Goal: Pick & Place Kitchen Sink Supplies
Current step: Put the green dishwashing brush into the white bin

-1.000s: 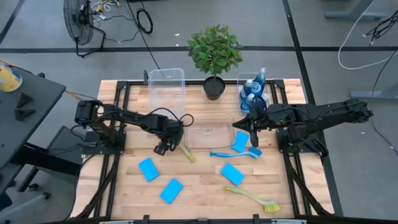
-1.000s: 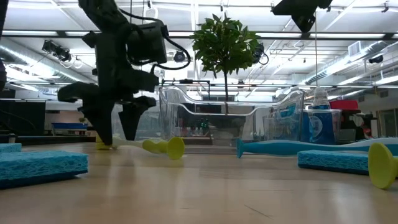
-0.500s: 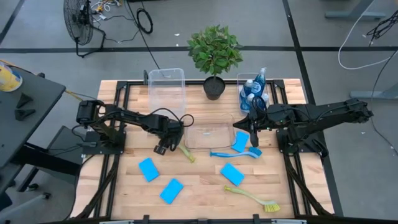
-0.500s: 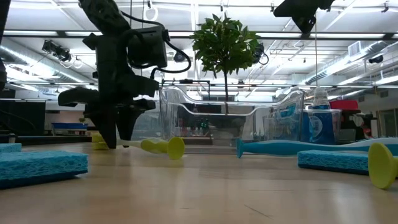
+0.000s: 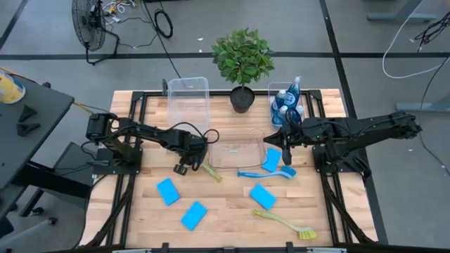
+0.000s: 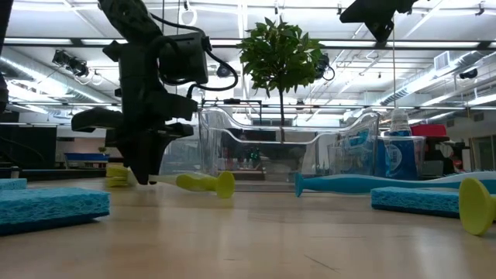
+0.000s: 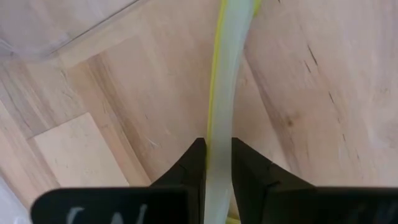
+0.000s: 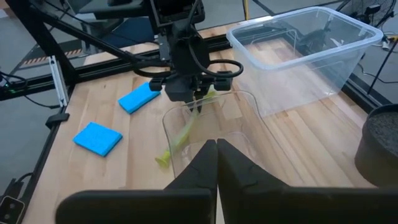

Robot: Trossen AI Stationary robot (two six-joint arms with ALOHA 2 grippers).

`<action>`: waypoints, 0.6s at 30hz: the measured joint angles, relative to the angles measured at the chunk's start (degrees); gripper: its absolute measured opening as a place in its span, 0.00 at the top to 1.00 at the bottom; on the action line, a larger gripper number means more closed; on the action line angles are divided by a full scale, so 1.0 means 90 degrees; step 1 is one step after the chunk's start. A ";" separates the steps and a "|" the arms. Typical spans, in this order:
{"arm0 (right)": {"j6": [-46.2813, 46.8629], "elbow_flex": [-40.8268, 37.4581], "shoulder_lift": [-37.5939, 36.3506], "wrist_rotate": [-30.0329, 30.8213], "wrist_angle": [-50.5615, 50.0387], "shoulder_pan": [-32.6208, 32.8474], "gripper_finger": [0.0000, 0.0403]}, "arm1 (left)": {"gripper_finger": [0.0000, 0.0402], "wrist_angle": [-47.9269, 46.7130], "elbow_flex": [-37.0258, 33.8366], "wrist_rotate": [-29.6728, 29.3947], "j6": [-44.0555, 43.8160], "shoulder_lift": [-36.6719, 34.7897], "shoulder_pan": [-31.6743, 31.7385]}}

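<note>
Yellow-green dish brush (image 7: 219, 112) gripped by left hand (image 7: 214, 163), no writing legible

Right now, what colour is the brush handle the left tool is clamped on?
Yellow-green: the brush handle shows best in the left wrist view, gripped by the left tool.

The left pincer (image 7: 215, 163) has clamped onto the yellow-green brush (image 5: 212, 173), nudging its handle slightly sideways
</note>
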 joint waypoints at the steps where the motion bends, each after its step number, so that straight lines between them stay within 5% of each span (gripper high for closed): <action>1: 0.0000 0.0000 0.0000 0.0000 0.0000 0.0000 0.99 | 0.87 -0.0013 0.0001 0.0003 -0.0004 -0.0010 -0.0002; 8: -0.0001 0.0000 0.0000 0.0000 0.0000 0.0000 0.99 | 0.87 -0.0887 0.0416 0.0190 -0.0006 -0.0057 -0.0003; 18: -0.0021 0.0000 -0.0002 -0.0002 0.0000 0.0000 0.99 | 0.87 -0.3470 0.1950 0.0192 0.0220 -0.0059 -0.0001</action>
